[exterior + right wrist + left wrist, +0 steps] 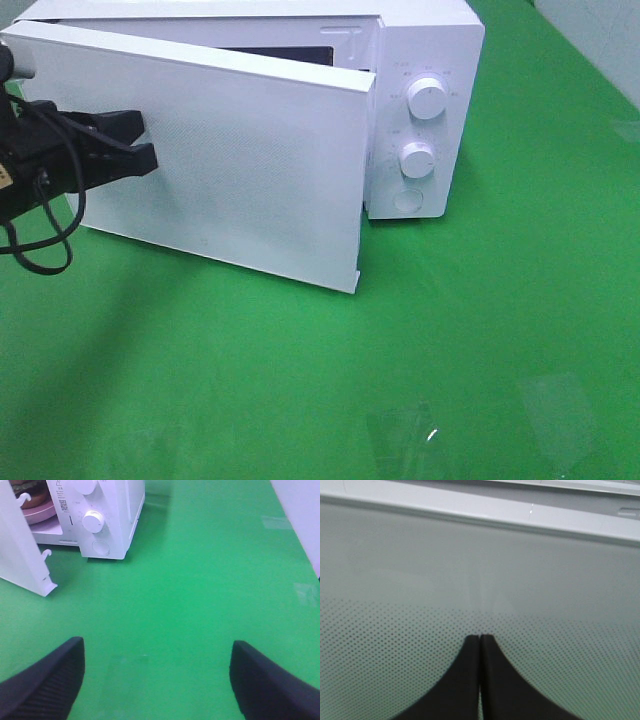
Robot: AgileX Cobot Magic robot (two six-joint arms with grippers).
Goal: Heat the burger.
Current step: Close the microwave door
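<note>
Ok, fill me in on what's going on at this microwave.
The left claw is shut, its tips at the outside of the door, which stands partly open. The burger sits on a pink plate inside the microwave. The right claw hangs open and empty over the green table. My guess is that the door gets pushed closed next.

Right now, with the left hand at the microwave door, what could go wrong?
1. The shut left hand meets the door on narrow tips; it could slip off the smooth panel.
2. The door stands ajar; a weak push may not seat its latch hooks.
3. Nothing braces the microwave; the open right hand hangs apart, so it may slide.
</note>
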